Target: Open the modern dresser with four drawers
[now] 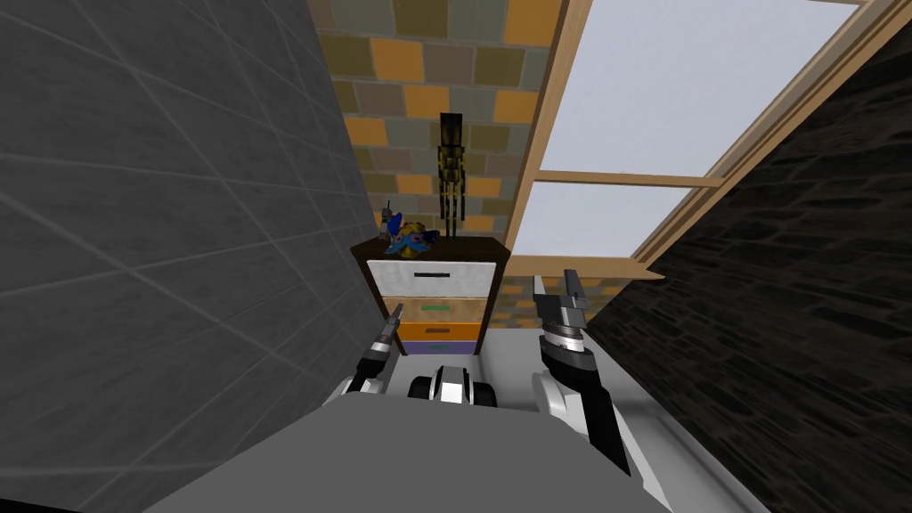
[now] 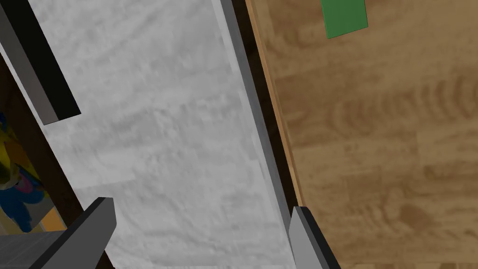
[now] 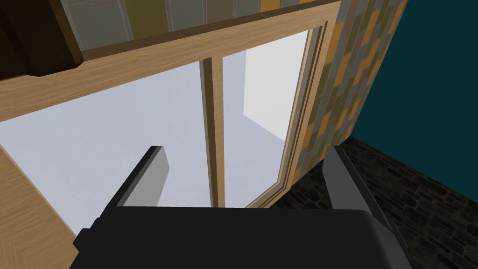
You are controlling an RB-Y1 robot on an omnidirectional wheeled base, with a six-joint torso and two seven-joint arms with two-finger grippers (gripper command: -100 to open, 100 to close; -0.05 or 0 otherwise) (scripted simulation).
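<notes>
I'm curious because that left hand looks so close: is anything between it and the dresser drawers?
Nothing visible does. The open left gripper faces the white top drawer directly; its black handle lies off to one side. The colourful toy sits on the dresser top.

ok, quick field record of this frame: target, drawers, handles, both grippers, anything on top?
target: dresser, dark frame, four drawers
drawers, top down: white drawer, wood drawer, orange drawer, purple drawer
handles: dark handle on white; green handle on wood
left gripper: open, facing white drawer front, off its handle
right gripper: open, raised right of dresser
on top: blue-yellow toy, tall dark figure
</notes>
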